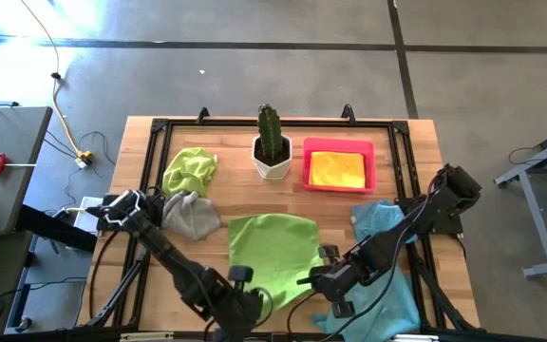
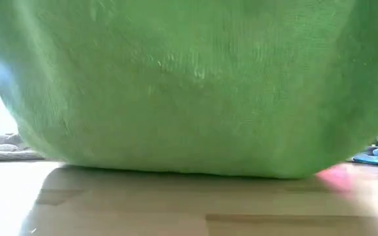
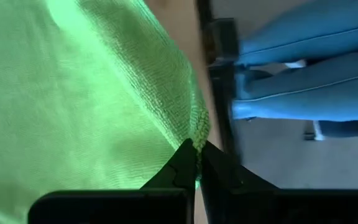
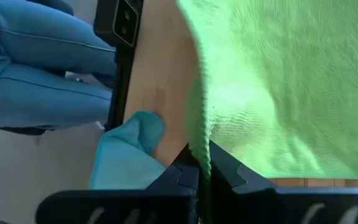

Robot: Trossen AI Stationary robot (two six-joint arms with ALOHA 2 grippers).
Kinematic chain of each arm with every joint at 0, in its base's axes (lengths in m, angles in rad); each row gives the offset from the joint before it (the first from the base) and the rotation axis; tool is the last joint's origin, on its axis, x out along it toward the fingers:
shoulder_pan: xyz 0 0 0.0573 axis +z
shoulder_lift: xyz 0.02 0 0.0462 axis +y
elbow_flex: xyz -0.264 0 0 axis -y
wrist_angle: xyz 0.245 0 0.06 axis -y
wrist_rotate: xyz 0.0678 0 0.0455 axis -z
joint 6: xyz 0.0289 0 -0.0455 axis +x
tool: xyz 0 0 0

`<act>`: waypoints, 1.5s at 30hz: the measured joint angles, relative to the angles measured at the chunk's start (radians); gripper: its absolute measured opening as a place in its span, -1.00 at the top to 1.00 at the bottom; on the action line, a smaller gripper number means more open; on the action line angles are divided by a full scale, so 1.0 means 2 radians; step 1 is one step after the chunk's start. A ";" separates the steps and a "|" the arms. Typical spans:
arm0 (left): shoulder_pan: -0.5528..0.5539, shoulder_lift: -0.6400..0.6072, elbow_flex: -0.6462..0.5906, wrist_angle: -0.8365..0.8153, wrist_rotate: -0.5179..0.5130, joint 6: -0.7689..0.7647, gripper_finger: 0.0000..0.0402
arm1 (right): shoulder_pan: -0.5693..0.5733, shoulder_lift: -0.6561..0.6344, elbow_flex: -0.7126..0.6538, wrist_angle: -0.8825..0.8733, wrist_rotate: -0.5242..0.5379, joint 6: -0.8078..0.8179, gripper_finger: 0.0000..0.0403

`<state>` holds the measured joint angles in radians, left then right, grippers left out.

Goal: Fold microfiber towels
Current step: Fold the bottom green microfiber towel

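- Nearest the table's front edge, at about six o'clock in the high view, the left gripper [image 1: 254, 296] is clenched on the near left corner of the spread lime green microfiber towel [image 1: 275, 253]; the left wrist view shows its two dark fingertips [image 3: 185, 163] pinched together on the towel's hem [image 3: 199, 127].
- Just beside it, at about five o'clock, the right gripper [image 1: 319, 278] is clenched on the same towel's near right edge; in the right wrist view the green hem [image 4: 199, 134] runs down between its closed fingers [image 4: 219, 160].
- The spread lime green towel lies open at the table's centre front, and in the low view it hangs as a green curtain [image 2: 189, 85] filling nearly the whole picture, its lower edge just above the wooden tabletop [image 2: 176, 203].
- At four o'clock a light blue microfiber towel [image 1: 387, 285] lies rumpled under the right arm, reaching the table's front right corner.
- At nine o'clock a grey microfiber towel [image 1: 193, 215] sits bunched up, touching the crumpled second lime green towel [image 1: 190, 171] at ten o'clock.
- At twelve o'clock stands a green cactus in a white faceted pot [image 1: 272, 147].
- At one o'clock, just beside the pot, a folded yellow microfiber towel [image 1: 337, 170] rests inside the flat rectangular pink tray [image 1: 369, 163].
- Beyond the table's edge both wrist views show a person's blue denim legs [image 3: 309, 68].
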<state>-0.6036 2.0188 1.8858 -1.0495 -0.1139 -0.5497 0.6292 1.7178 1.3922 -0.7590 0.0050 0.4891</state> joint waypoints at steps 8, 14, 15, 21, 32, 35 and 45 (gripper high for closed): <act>0.000 0.009 0.000 -0.069 -0.050 -0.055 1.00 | -0.022 0.033 0.000 -0.020 0.022 -0.045 1.00; 0.032 0.009 -0.002 -0.125 -0.062 -0.039 1.00 | -0.069 0.049 0.000 -0.022 0.009 -0.117 1.00; 0.039 0.009 -0.009 -0.126 -0.063 -0.030 1.00 | -0.078 0.049 0.000 -0.022 0.005 -0.129 1.00; 0.076 0.004 -0.084 -0.135 -0.062 0.006 1.00 | -0.135 0.049 0.000 -0.026 -0.013 -0.191 1.00; 0.143 -0.078 -0.230 -0.029 -0.109 0.033 1.00 | -0.227 0.047 -0.097 0.080 -0.051 -0.223 1.00; 0.166 -0.099 -0.287 0.045 -0.086 0.035 1.00 | -0.244 0.047 -0.103 0.072 -0.046 -0.228 1.00; 0.216 -0.139 -0.346 0.113 -0.076 0.049 1.00 | -0.276 0.047 -0.094 0.000 -0.042 -0.259 1.00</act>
<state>-0.1725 1.7416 1.1935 -0.8229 -0.2649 -0.4516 0.0775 1.8110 1.2045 -0.7585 -0.0799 -0.0288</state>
